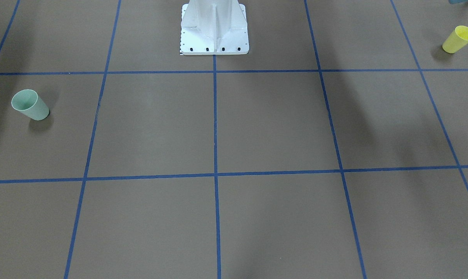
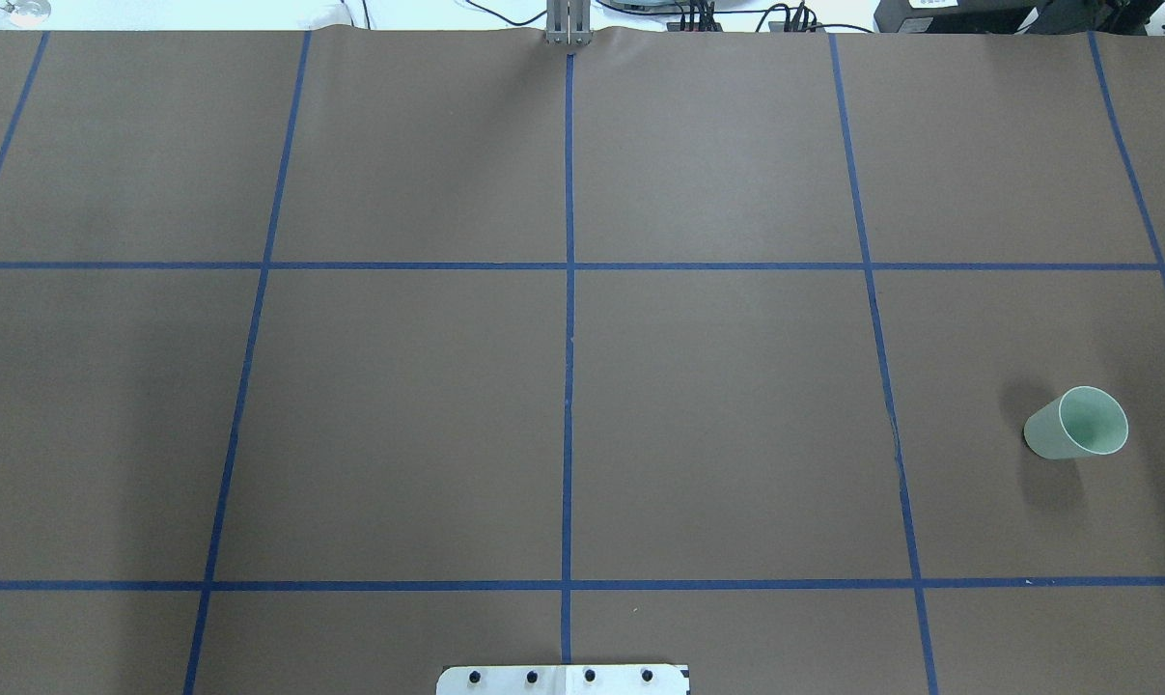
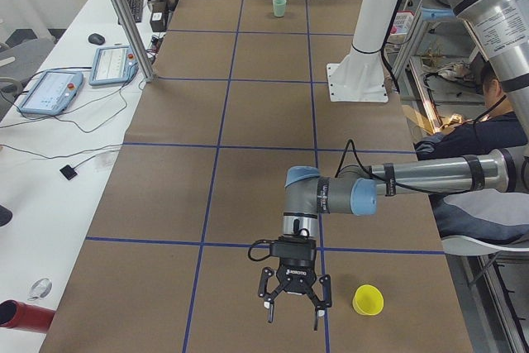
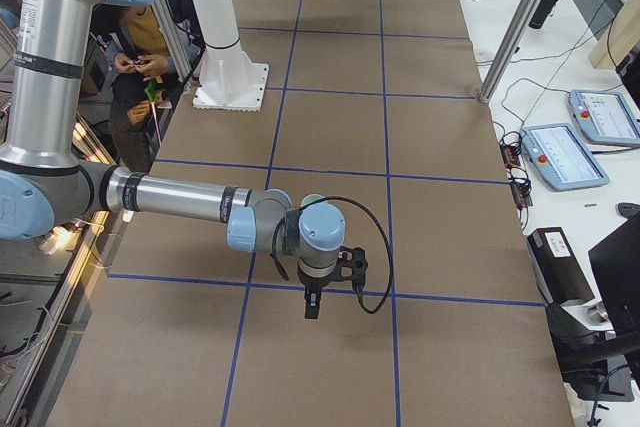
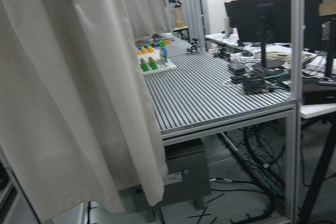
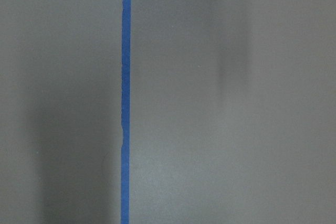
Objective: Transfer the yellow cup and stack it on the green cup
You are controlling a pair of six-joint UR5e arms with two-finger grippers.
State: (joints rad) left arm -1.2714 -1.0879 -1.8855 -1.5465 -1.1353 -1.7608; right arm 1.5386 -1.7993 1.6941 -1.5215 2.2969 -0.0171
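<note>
Lemon-yellow and plain, the small tapered plastic yellow cup [image 1: 458,38] stands upright with its rim up at the table's end on the robot's left, close to the edge of the brown paper table [image 2: 717,425] with its blue tape lines [image 2: 568,386]. The left gripper [image 3: 293,318] hangs above the paper just beside this cup. It shows only in the side view, and its fingers are wide apart.

Further to the right, the right gripper [image 4: 311,309] points down over the paper. We cannot tell its state. The small pale mint-green plastic tumbler, the green cup [image 2: 1076,423], stands upright at the robot's right end, well apart from the yellow one.

We see three risks:
- The yellow cup looks light, so a finger that meets its rim could tip it or push it off the edge.
- The carry across the table is long, and a weak grip could let it slip.
- At the stacking, a descent that is off centre could knock the green cup over.
</note>
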